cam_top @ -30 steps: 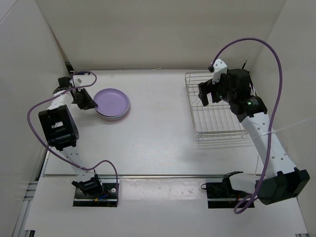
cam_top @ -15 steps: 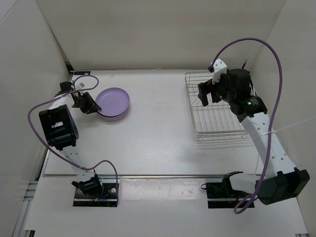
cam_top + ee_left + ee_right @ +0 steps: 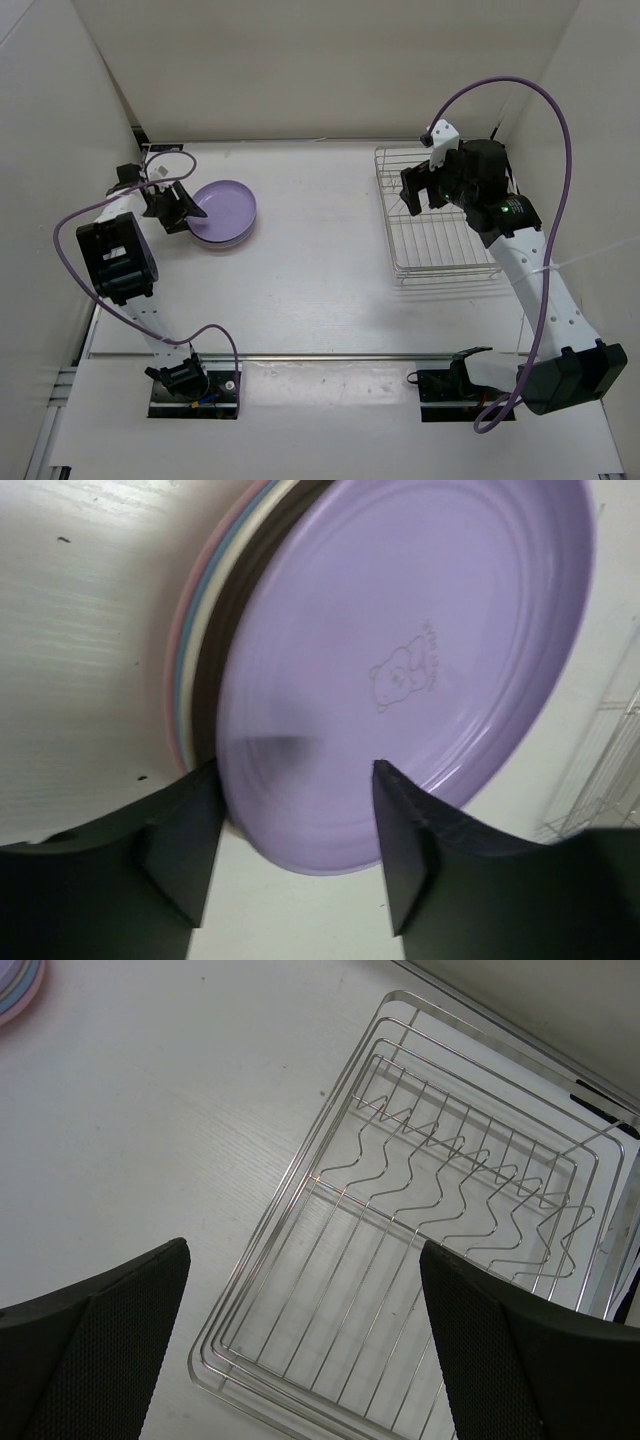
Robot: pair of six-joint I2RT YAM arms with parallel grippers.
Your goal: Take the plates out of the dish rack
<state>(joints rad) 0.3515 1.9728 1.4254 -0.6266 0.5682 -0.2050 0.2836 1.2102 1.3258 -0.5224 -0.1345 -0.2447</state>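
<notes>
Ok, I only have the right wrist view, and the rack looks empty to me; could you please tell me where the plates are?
Observer: They sit in one stack on the left side of the table, with the lavender plate on top.
Operator: Thank you. Is the left tool gripping it?
Observer: It looks open: the left tool has its fingers spread on either side of the lavender plate's near rim.
Operator: And are all four there?
Observer: Yes. The left wrist view shows the three other plates, pink, blue and cream, under the lavender plate, which sits shifted off-centre over them.
</notes>
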